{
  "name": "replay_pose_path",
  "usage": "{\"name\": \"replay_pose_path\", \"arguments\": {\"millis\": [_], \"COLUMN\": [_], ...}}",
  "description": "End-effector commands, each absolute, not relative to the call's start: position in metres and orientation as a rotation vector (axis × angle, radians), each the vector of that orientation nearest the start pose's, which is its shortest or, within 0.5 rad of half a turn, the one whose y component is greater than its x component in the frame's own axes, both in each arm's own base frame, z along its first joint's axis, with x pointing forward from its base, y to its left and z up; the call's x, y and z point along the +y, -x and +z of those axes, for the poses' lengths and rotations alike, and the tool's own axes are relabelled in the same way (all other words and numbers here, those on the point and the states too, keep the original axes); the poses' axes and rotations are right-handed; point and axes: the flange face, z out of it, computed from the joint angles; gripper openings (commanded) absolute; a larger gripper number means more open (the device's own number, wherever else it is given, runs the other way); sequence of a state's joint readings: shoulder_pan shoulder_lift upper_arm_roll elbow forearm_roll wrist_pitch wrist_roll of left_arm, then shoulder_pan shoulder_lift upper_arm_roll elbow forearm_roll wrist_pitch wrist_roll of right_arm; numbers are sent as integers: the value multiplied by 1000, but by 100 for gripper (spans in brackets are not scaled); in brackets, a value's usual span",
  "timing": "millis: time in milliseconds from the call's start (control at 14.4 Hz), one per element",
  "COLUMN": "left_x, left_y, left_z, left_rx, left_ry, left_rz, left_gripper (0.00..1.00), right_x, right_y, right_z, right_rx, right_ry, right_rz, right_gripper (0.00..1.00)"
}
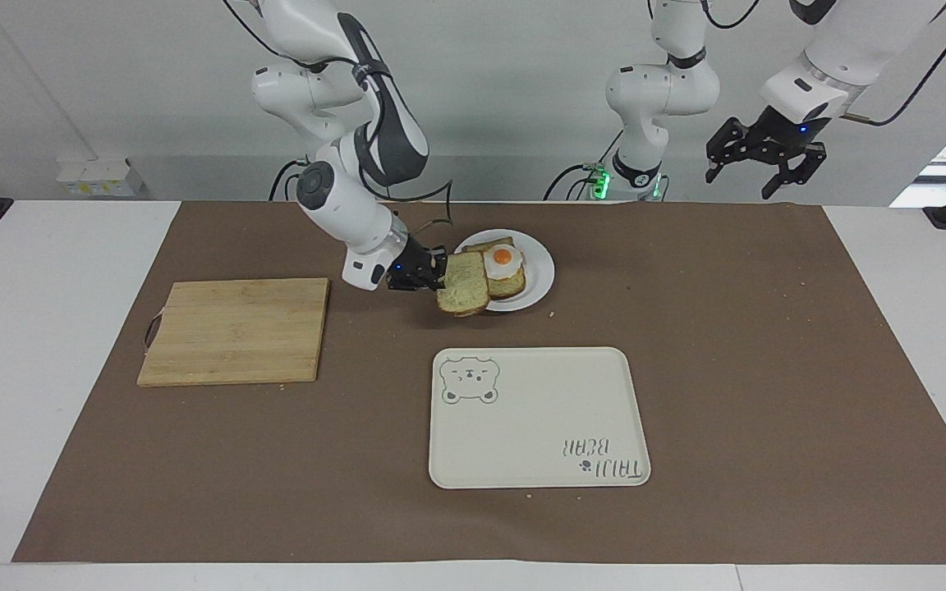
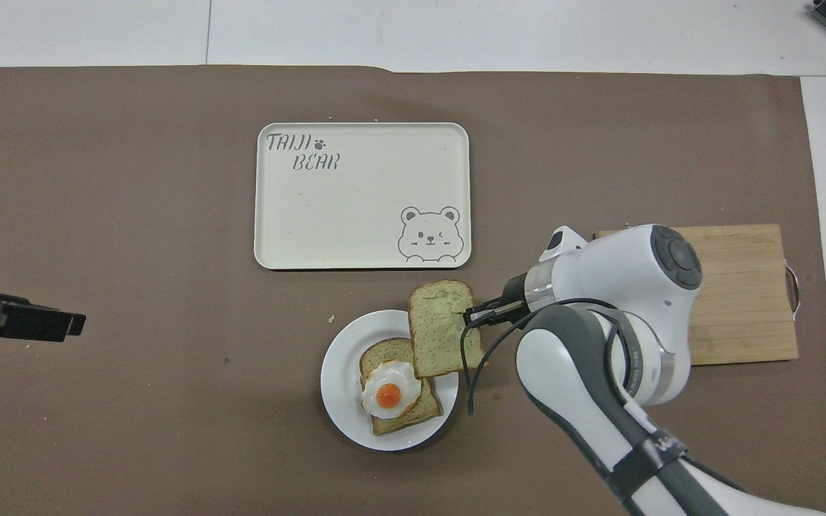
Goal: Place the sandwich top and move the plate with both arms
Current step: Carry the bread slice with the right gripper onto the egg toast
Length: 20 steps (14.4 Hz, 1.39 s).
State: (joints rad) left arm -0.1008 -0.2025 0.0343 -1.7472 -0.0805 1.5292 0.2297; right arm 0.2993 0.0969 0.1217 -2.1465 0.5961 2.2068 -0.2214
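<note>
The sandwich top [image 1: 463, 284] [image 2: 444, 327], a pale greenish slice with a brown crust, hangs tilted in the air with my right gripper [image 1: 433, 276] [image 2: 473, 314] shut on its edge. It overlaps the rim of the white plate [image 1: 542, 271] [image 2: 338, 390] on the side toward the right arm's end of the table. On the plate lies another bread slice bearing a fried egg [image 1: 503, 258] [image 2: 388, 393]. My left gripper [image 1: 748, 168] [image 2: 62, 326] hangs open and holds nothing, high over the left arm's end of the brown mat.
A cream tray with a bear drawing [image 1: 539, 419] [image 2: 361, 195] lies farther from the robots than the plate. A bare wooden cutting board [image 1: 235, 331] [image 2: 743, 287] lies toward the right arm's end. A brown mat [image 1: 769, 345] covers the table, with crumbs scattered on it.
</note>
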Motion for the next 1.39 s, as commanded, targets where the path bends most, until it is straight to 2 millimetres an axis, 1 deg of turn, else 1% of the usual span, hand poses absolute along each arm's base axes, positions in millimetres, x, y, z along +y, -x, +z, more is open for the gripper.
{"name": "replay_pose_path", "arguments": {"millis": [0, 70, 139, 278, 348, 418, 487, 557, 627, 696, 835, 905, 1044, 1114, 1323], "left_x": [-39, -37, -34, -30, -30, -30, -31, -31, -31, -30, -32, -32, -33, -33, -29], "left_y": [-507, -510, -510, -510, -509, -509, -509, -509, -509, -509, -509, -507, -505, -504, -503], "left_z": [668, 677, 684, 688, 688, 687, 687, 687, 687, 687, 688, 689, 690, 690, 690], "left_rx": [483, 476, 468, 457, 466, 467, 471, 471, 471, 469, 471, 474, 479, 477, 469], "left_ry": [3129, 3130, 3133, 3112, 3088, 3086, 3084, 3084, 3084, 3085, 3084, 3084, 3094, 3096, 3101], "left_rz": [7, 14, 28, 48, 60, 67, 70, 72, 73, 75, 70, 63, 54, 57, 59], "left_gripper": [100, 100, 100, 100, 100, 100, 100, 100, 100, 100, 100, 100, 100, 100, 100], "right_x": [264, 279, 286, 303, 308, 319, 323, 323, 322, 321, 317, 310, 286, 279, 249], "right_y": [-482, -474, -470, -458, -455, -446, -443, -444, -445, -446, -453, -458, -475, -483, -511], "right_z": [361, 357, 354, 342, 335, 330, 322, 320, 319, 318, 324, 330, 354, 364, 400], "right_rx": [-393, -427, -440, -495, -506, -526, -540, -538, -518, -501, -478, -472, -437, -431, -420], "right_ry": [2620, 2617, 2618, 2615, 2615, 2615, 2616, 2619, 2624, 2629, 2628, 2630, 2623, 2613, 2619], "right_rz": [110, 130, 132, 169, 188, 210, 229, 227, 223, 229, 221, 205, 184, 205, 175], "right_gripper": [0, 0, 0, 0, 0, 0, 0, 0, 2, 99, 100, 100, 100, 100, 100]}}
